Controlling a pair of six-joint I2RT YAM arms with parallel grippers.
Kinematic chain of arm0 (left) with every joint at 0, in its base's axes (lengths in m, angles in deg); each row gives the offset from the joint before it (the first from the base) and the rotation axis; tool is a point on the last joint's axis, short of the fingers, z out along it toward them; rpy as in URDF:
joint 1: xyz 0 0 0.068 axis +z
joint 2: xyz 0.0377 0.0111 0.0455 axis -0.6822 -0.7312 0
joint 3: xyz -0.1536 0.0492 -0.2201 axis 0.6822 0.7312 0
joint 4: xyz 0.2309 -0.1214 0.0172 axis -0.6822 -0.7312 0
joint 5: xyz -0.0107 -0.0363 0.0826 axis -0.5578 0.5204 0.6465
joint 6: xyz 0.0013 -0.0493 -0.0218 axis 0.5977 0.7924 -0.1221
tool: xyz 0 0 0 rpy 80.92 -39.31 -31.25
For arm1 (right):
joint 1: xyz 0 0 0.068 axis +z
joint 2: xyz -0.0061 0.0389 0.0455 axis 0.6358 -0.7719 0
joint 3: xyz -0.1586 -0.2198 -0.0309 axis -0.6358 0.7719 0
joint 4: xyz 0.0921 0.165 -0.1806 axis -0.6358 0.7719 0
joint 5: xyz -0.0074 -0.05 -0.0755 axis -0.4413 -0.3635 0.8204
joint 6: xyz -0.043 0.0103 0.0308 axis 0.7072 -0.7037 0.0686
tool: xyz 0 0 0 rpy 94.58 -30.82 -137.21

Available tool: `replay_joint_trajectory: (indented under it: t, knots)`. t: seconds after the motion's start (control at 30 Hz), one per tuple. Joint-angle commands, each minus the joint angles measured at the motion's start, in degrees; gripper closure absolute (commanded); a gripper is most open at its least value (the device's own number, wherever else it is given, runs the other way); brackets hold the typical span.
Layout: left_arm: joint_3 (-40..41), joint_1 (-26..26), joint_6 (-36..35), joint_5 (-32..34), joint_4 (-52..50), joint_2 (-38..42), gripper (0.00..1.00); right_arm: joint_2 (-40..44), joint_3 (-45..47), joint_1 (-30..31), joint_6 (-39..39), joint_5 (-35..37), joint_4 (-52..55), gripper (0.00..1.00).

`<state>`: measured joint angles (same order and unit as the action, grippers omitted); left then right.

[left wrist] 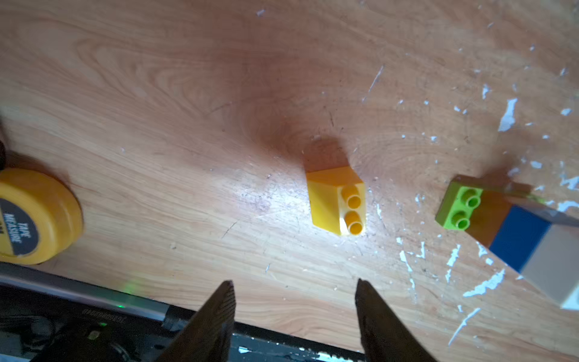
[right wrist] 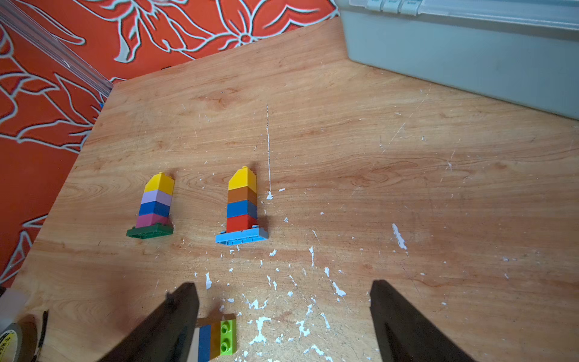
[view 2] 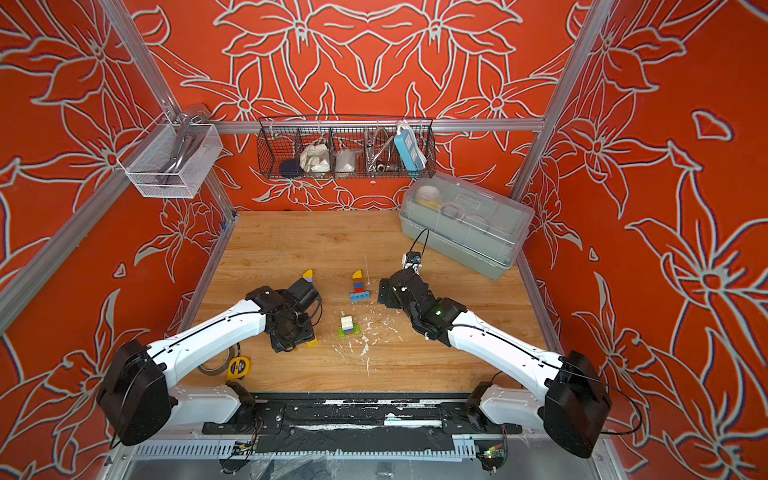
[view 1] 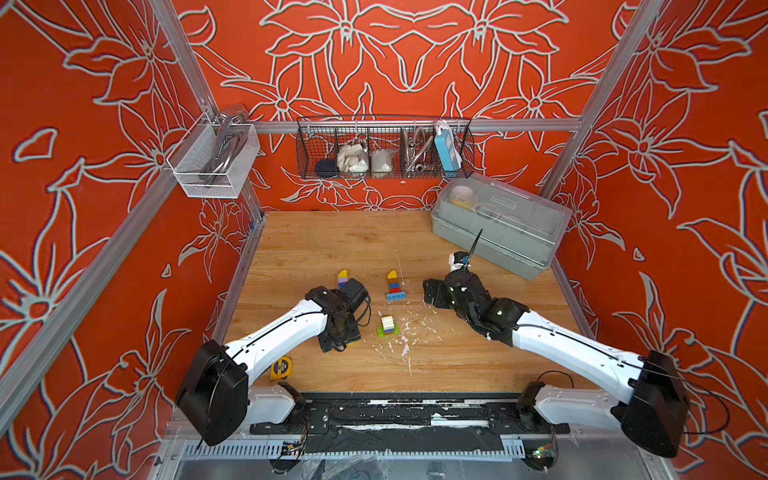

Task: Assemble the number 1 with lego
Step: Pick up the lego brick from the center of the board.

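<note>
The yellow brick [left wrist: 336, 200] looked light, rigid and slick (sloped top); its flat sides suited the left end effector [left wrist: 294, 281], which stood open and empty.

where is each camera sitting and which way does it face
Top views: high over the front edge, looking down toward the back wall at the table; left arm and right arm show.
Left wrist: on the left arm, looking down at a loose yellow brick; open left gripper shows.
Right wrist: on the right arm, facing the green-based tower and blue-based tower; open right gripper shows.
Shared: every view holds the lime-based stack.
</note>
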<state>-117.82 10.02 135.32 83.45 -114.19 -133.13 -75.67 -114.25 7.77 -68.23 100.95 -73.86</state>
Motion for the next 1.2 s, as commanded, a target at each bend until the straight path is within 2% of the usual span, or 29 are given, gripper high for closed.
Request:
replay_joint_trajectory:
  t: [0.0,0.2,0.47,0.7,1.17]
  knots:
    - [-3.01,-0.12,1.91,-2.25,2.14,-4.80,0.38,-0.31,0.13,-0.26,0.40,-0.62,-0.28,0.09]
    - [-4.39,0.12,1.54,-2.61,4.73,-10.78,0.39,-0.06,-0.18,-0.30,0.87,-0.10,-0.13,0.09]
    - [-1.00,1.38,2.35,-2.90,9.37,-9.63,0.40,0.21,-0.13,-0.24,1.22,-0.18,-0.79,0.09]
    - [2.84,3.97,0.40,-5.37,14.08,-7.92,0.41,-0.24,-0.35,-0.22,1.26,-0.52,-0.83,0.09]
    - [7.06,5.25,-2.74,-5.91,18.68,-8.17,0.43,-1.63,-0.77,-0.22,1.04,-1.28,-0.78,0.09]
